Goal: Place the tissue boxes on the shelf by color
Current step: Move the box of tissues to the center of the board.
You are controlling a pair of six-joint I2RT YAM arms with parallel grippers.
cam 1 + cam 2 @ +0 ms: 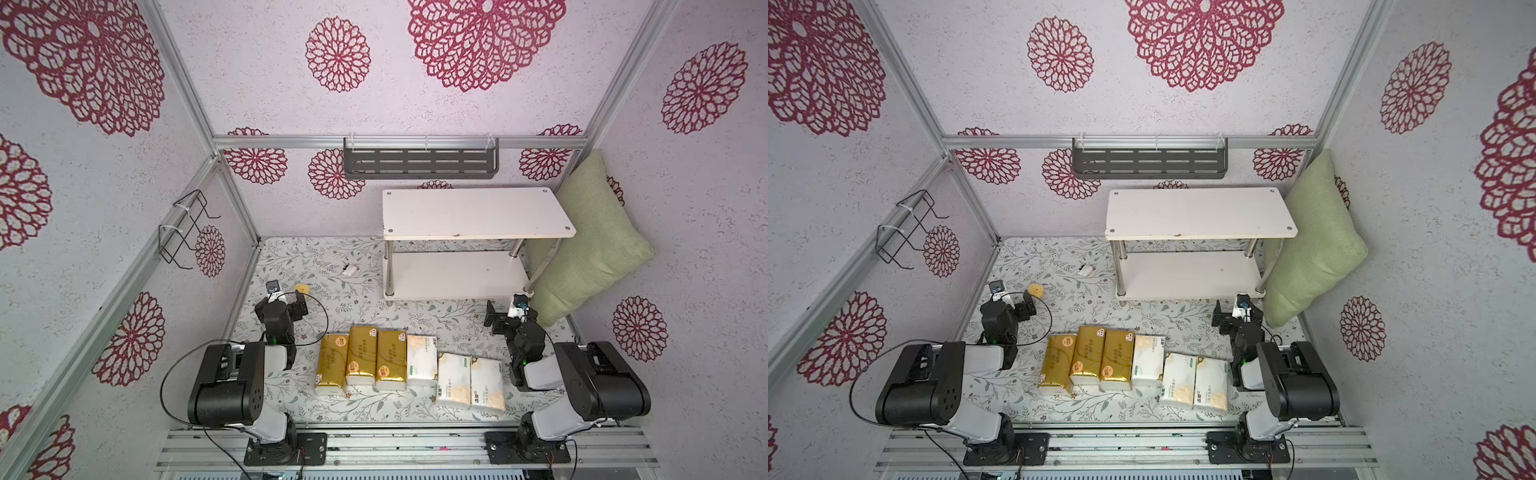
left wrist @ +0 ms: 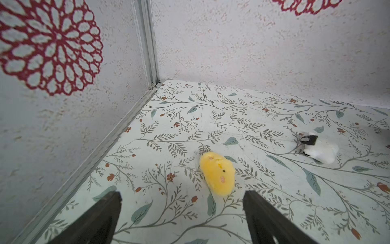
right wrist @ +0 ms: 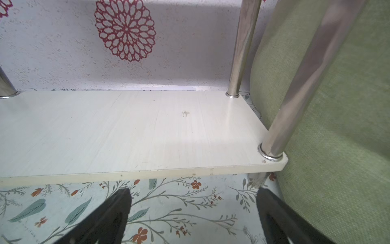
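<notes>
Six tissue packs (image 1: pixel 391 359) lie in a row on the desk (image 1: pixel 436 324) between the two arms: three gold packs (image 1: pixel 362 349) on the left, three white packs (image 1: pixel 454 379) on the right, each touching its neighbour. The shelf (image 1: pixel 478 212) stands at the back right, well apart from the row, and both top views show its top board (image 1: pixel 1200 212) and lower board (image 3: pixel 130 131) bare, so sorting has not begun.

The right claw (image 3: pixel 193 192) hangs low just before the lower board with its jaws spread wide and nothing between them, a green cushion (image 1: pixel 594 245) close on its outer side. The left claw (image 2: pixel 181 196) is likewise apart and empty, pointing at a small yellow toy (image 2: pixel 217 175) near the left wall.

The step in hand looks like the first pick. It probably goes best from an end of the row, where one long side is free, since the packs sit too tight for a finger to slip between them. The outermost white pack is nearest the right arm. Clamp across the narrow width near the middle. The wrap looks soft and, on the gold ones, slippery, so squeeze enough to hold without crushing.

Choose one board per colour now. The top board can be reached from above. The lower one likely needs a flat, low slide under the upper board, kept clear of the chrome legs and the cushion.
</notes>
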